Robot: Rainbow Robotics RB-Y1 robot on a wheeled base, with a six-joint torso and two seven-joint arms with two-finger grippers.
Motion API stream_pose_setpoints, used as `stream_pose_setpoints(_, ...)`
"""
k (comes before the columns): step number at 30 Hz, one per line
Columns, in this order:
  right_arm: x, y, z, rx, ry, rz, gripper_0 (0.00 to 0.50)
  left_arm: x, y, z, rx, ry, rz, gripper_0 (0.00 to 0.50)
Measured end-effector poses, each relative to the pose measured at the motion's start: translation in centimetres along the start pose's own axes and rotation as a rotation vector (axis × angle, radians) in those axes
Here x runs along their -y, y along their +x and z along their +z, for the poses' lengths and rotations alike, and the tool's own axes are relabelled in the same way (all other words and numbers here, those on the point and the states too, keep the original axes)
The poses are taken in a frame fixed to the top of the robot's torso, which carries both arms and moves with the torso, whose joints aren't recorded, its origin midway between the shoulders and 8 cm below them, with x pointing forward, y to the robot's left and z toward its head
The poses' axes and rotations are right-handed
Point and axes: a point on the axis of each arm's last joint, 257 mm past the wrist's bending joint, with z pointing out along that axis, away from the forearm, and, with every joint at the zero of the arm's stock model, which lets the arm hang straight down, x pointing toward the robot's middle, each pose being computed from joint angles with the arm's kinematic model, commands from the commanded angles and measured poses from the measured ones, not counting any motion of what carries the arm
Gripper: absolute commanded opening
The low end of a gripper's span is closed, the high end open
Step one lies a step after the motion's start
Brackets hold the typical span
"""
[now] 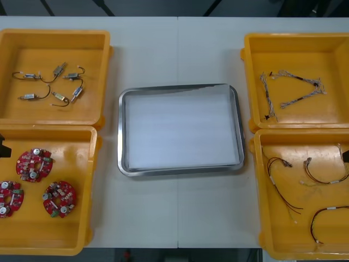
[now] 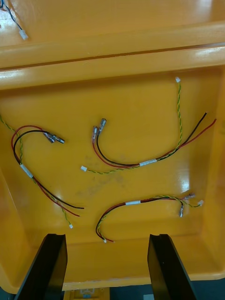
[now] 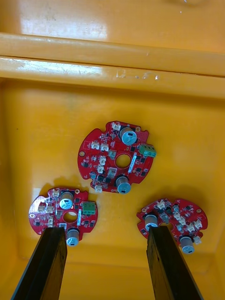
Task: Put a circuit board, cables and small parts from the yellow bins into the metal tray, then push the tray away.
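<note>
The metal tray [image 1: 180, 170], white inside, lies at the table's middle with nothing in it. Three round red circuit boards [image 1: 34, 165] lie in the near left yellow bin [image 1: 91, 180]. My left gripper [image 3: 108, 269] hovers open above that bin, with one board [image 3: 117, 157] ahead of its fingers and another [image 3: 63, 215] by one fingertip. My right gripper [image 2: 108, 269] hangs open over the near right bin [image 1: 260, 191], where red, black and yellow cables [image 2: 140, 157] lie loose beyond its fingers.
The far left bin [image 1: 54, 37] holds several small metal parts [image 1: 52, 87] on short wires. Twisted blue and white cables [image 1: 292, 87] lie in the far right bin [image 1: 297, 39]. Bare table runs between the tray and the bins.
</note>
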Motion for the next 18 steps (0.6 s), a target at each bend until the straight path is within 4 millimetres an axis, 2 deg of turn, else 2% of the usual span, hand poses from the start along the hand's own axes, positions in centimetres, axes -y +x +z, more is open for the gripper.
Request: stream_pose_setpoints(18, 0.95, 0.61, -0.17, -0.021, 0.026, -0.008, 0.5, 0.0, 0.0, 0.0, 0.0, 0.0, 0.0, 0.5)
